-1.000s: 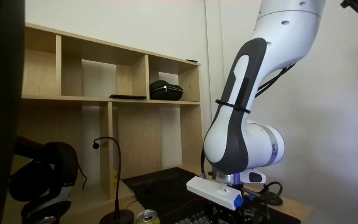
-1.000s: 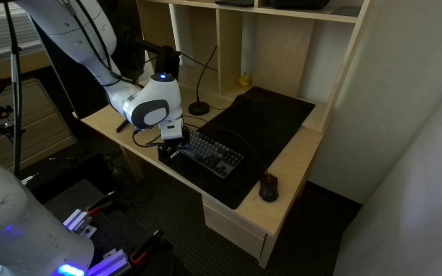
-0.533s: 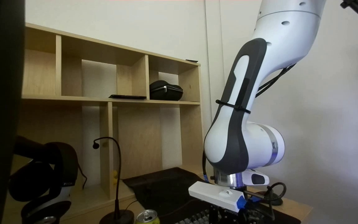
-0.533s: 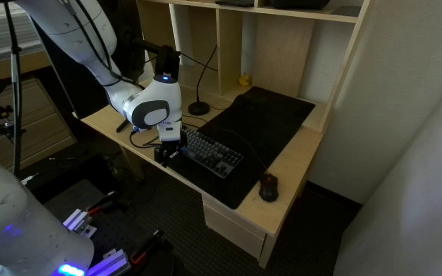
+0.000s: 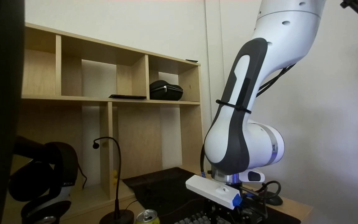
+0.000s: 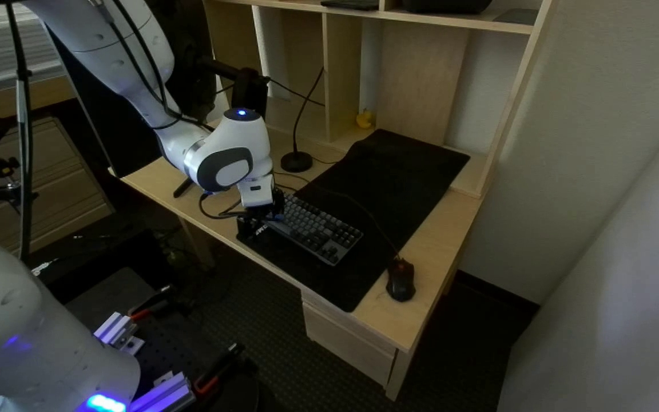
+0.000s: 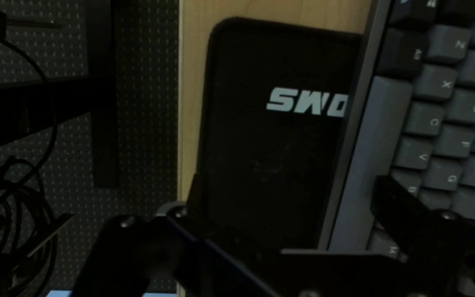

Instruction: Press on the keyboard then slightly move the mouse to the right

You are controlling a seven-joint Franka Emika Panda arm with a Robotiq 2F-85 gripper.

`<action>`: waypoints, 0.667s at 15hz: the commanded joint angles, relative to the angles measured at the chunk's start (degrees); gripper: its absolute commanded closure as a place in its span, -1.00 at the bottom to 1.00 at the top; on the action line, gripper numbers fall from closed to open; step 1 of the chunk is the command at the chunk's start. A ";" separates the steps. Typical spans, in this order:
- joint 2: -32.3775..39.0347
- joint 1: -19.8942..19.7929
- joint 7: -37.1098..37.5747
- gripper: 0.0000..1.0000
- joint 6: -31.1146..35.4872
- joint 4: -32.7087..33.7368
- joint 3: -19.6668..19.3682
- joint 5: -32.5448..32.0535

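Keyboard [image 7: 443, 119] and claw [image 7: 289, 183] share the wrist view: the keys run down its right side, and the claw stands wide, holding nothing. One finger [image 7: 394, 202] overlaps the space bar [image 7: 371, 161] from this angle (whether it touches, I cannot tell), while its partner shows against the edge of the dark mat [image 7: 266, 144], near the front of the desk [image 7: 192, 82]. In an exterior view, the arm [image 6: 238, 137] stands over the end of the keyboard away from the mouse [image 6: 401, 280]; the keyboard lies flat on the mat, and the mouse sits on the bare desk just beside the mat, well apart from the claw. In an exterior view, a few rows of keys show under the claw, a drink can [image 5: 148, 217] stands near them, and the mouse appears beyond. As for progress, I judge the pressing step to be in hand, since the claw is low by the keys, but no key is plainly seen pushed down, so I cannot count it as done. Moving the mouse looks left to do; that means crossing over, then nudging it slightly right.
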 commanded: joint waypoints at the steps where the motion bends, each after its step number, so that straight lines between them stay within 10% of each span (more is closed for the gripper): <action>1: -0.05 0.29 -0.10 -1.00 -0.08 0.08 -0.26 0.16; 10: -0.05 -0.95 -0.69 -1.00 0.83 0.22 1.83 4.43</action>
